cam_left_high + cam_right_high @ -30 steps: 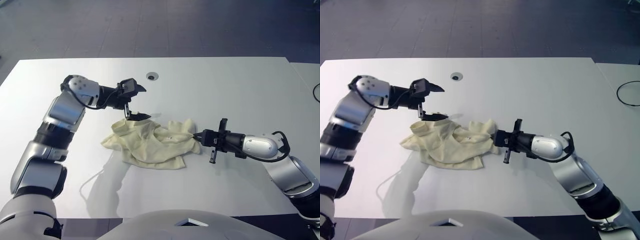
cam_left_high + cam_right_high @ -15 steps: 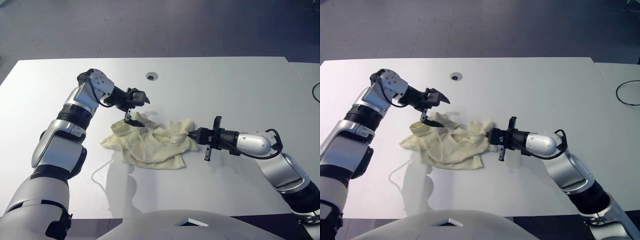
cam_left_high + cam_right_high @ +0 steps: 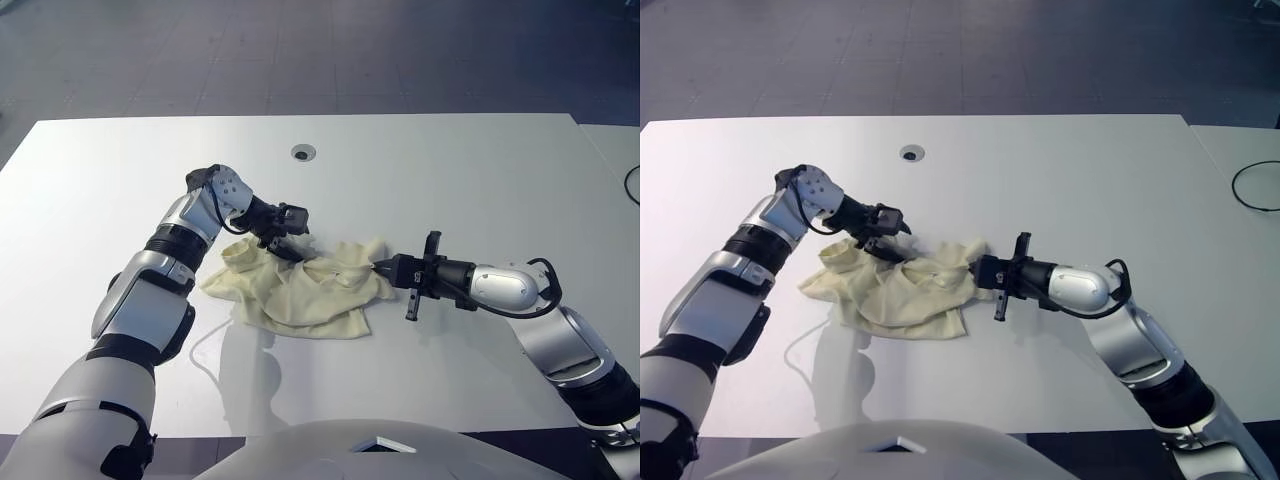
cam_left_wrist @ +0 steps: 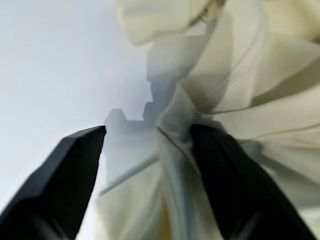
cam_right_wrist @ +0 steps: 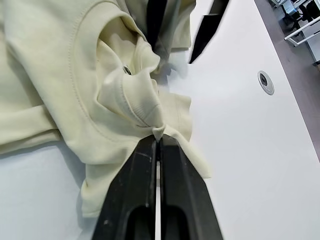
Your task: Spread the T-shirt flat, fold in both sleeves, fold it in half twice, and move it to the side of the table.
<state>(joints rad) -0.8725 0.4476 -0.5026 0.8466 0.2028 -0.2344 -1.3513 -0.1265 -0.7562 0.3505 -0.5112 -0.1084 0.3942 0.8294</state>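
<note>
Clearly step one, the spreading, was in hand: the shirt [image 3: 300,290] lay crumpled in a heap near the middle of the table [image 3: 480,170], with nothing flat and no sleeve folded.

The right gripper [image 3: 386,267] was clamped on a small pinch of cloth at the heap's right edge, jaws tight together, low to the table. The left gripper [image 3: 290,238] sat at the heap's far edge with jaws apart. One finger [image 4: 60,185] was over bare table and the other over cloth, with a ridge of fabric between them, not gripped.

Judgement: the next move calls for the left jaws to close on that ridge, then for both arms to draw apart so the body opens. The right pinch looked thin and might slip under tension. Whether either gripper had hem or sleeve could not be told. A ribbed neckline [image 5: 125,95] showed near the right pinch.

Writing: none legible. A small dark dot [image 5: 128,70] sat inside the neckline, too small to read.
</note>
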